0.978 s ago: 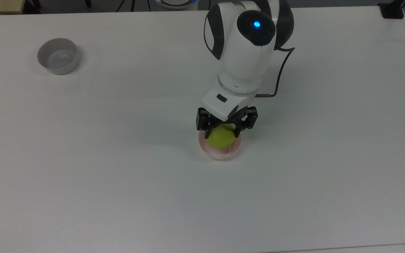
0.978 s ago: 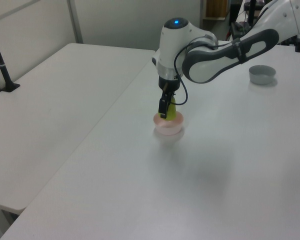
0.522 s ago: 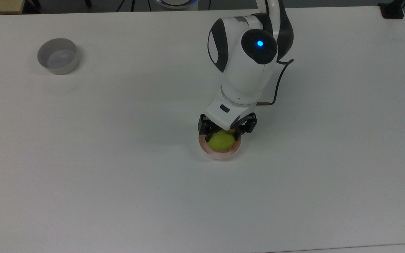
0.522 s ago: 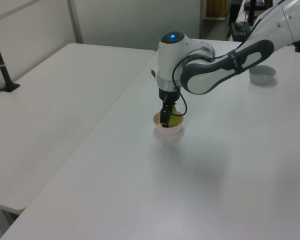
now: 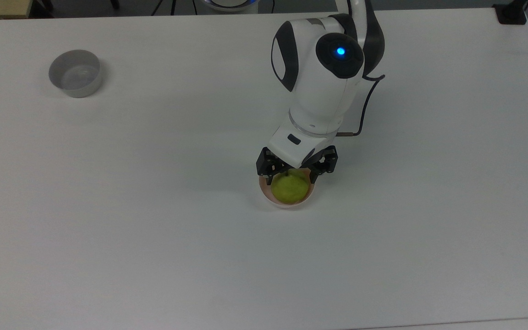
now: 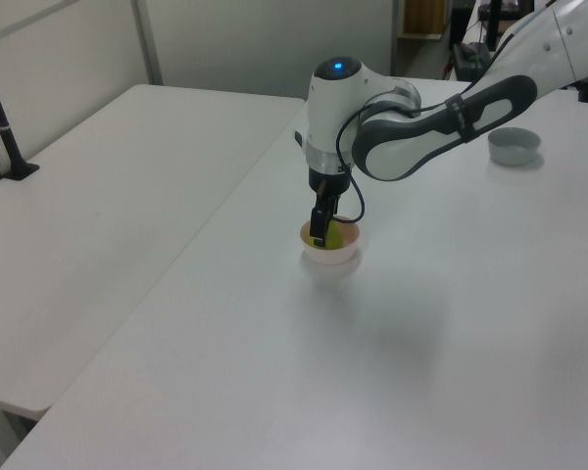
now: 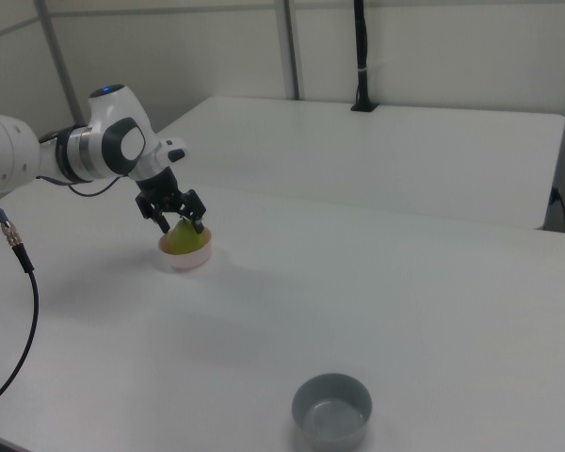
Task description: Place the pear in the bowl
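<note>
The yellow-green pear [image 5: 288, 189] sits inside the pale pink bowl [image 5: 286, 206] near the middle of the white table. My gripper [image 5: 291, 178] hangs just above the pear, open, its black fingers spread to either side of the pear's top and not pressing on it. In the left view the pear [image 6: 340, 235] shows over the bowl's rim [image 6: 331, 257], with the gripper [image 6: 321, 231] partly in front of it. The right view has the gripper [image 7: 181, 222] directly over the pear [image 7: 188, 241] and the bowl [image 7: 183, 262].
A grey straight-sided bowl [image 5: 76, 73] stands alone at the top view's far left, also the grey bowl [image 7: 332, 411] near the right view's front edge. A black cable [image 5: 365, 105] runs off the wrist. A second white table [image 6: 98, 196] adjoins.
The gripper came down with the pear, set it into the pink bowl and let go. Its fingers now stand wider and slightly higher, and the pear rests lower in the bowl.
</note>
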